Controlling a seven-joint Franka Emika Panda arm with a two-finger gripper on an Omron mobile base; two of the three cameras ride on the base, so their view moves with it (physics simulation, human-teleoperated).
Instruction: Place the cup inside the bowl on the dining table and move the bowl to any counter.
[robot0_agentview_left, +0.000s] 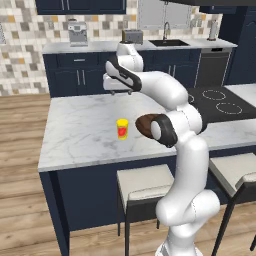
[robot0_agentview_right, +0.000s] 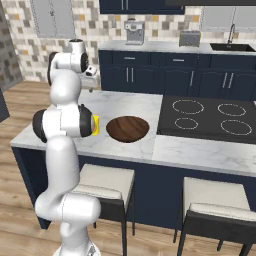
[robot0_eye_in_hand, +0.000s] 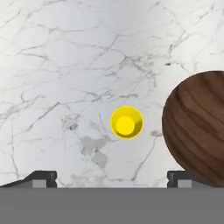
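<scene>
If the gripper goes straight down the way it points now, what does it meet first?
Most likely the cup, seen from above between the open fingers. The bowl lies off to one side.

Small yellow cup (robot0_eye_in_hand: 126, 123) upright on marble dining table (robot0_agentview_left: 80, 130), near wide dark wooden bowl (robot0_agentview_right: 127, 128), apart

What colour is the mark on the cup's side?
Red, on the yellow cup. It shows best in the left base view.
</scene>
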